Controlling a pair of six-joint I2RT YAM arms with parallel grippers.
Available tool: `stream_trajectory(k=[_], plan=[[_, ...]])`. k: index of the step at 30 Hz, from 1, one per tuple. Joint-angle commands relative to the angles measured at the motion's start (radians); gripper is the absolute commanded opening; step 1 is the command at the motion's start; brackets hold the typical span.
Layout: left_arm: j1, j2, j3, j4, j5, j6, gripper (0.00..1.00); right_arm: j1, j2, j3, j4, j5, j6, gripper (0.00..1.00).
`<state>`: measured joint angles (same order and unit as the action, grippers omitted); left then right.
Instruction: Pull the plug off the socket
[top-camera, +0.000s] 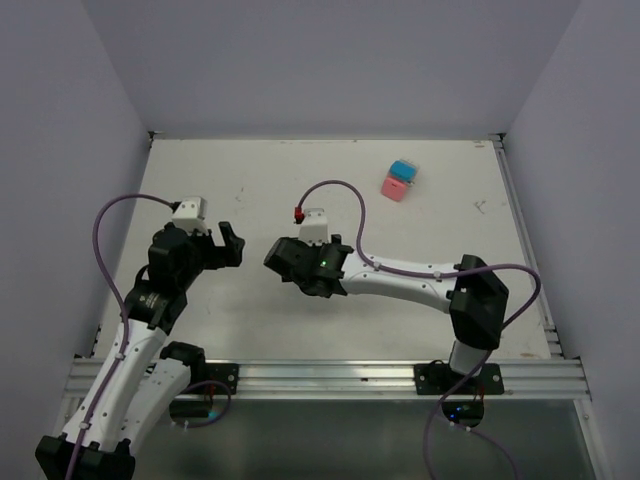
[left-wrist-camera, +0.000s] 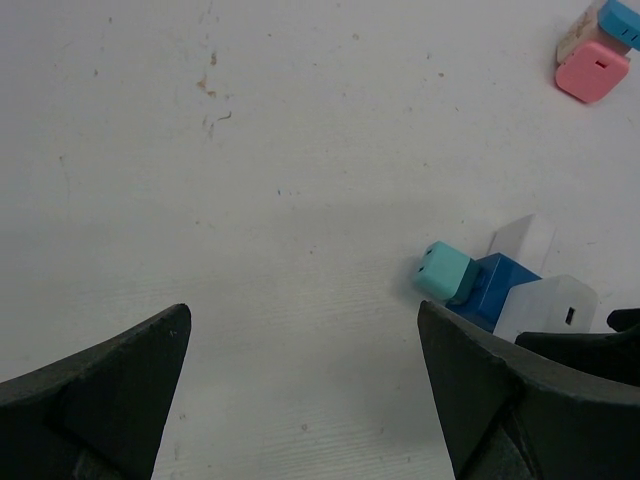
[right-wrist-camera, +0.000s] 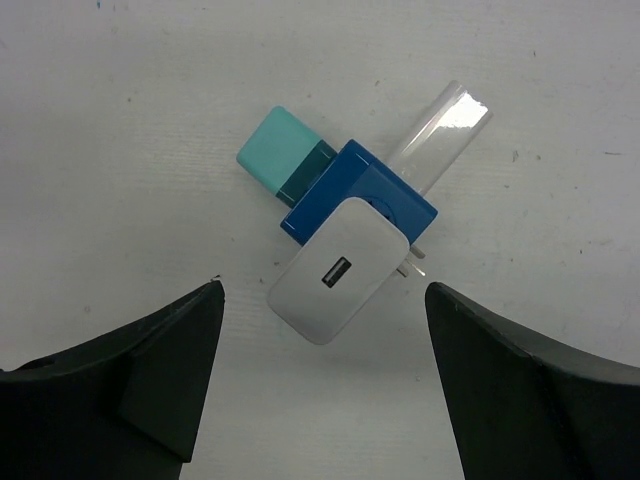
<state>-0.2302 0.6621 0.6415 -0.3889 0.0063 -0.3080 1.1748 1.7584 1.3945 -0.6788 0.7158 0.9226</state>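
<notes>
Your right gripper (right-wrist-camera: 322, 290) hangs over the blue socket (right-wrist-camera: 365, 190), fingers wide apart and empty.
The white plug (right-wrist-camera: 338, 270) sits on that socket; your left gripper (left-wrist-camera: 305, 308), spread and empty, is off to its side.

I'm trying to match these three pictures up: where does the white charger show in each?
Top external: not visible; the right claw seems to cover it.
Left wrist: white charger at the lower right, against the blue block.
Right wrist: white charger at the centre.
Shared landmark: the teal plug beside it in both wrist views; the pink block links top and left wrist.
</notes>
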Motion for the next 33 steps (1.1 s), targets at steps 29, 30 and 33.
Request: stream_trajectory(k=[29, 30, 33], plan=[[0.003, -0.032, 0.014, -0.002, -0.045, -0.02, 1.0, -0.061, 0.015, -0.017, -0.158, 0.211, 0.196, 0.63], [0.003, -0.03, 0.014, -0.002, -0.045, -0.02, 1.0, -0.061, -0.005, -0.056, -0.068, 0.194, 0.117, 0.63], [0.002, -0.029, 0.015, -0.002, -0.043, -0.02, 1.0, -0.063, -0.065, -0.101, 0.052, 0.136, 0.0, 0.63]])
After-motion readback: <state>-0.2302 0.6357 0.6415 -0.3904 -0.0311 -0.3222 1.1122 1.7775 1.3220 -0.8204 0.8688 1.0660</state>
